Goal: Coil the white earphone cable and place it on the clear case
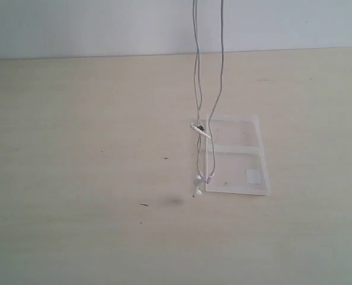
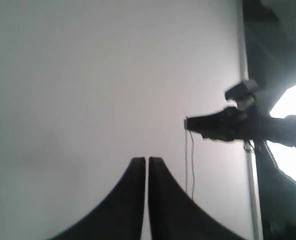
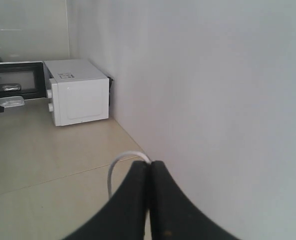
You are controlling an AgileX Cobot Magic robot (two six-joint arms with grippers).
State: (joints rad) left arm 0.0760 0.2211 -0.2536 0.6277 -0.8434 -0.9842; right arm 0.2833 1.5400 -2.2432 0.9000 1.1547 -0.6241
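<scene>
Cable first: one white earphone cable point(image 1: 222, 53) hangs down from above the top edge of the exterior view in three thin strands, two close together and a third apart to their right. Partway down sits its one small inline piece point(image 1: 200, 128), level with the far left corner of the clear case point(image 1: 238, 133). Lower down, the two earbuds point(image 1: 197, 179) dangle one above the other, just beside the near left corner of the case. Whether they touch the bench point(image 1: 75, 148) or the case cannot be told. One faint dark shadow point(image 1: 174, 202) lies on the bench a little to their left.

The single case lies flat on the bench, opened out into two panels joined along the middle. One whitish square sticker point(image 1: 253, 176) shows on the nearer panel.

Neither arm appears in the exterior view. In the right wrist view, the right pincer point(image 3: 148, 167) has its two fingers pressed together, and a white loop of the cable curls out from between them. One white box-shaped appliance point(image 3: 80, 97) stands in a corner beyond it.

The left pincer point(image 2: 147, 161) also has its two fingers closed, with only a hairline gap and nothing seen between them. Its wrist view looks across at the other arm, from which two strands hang.
</scene>
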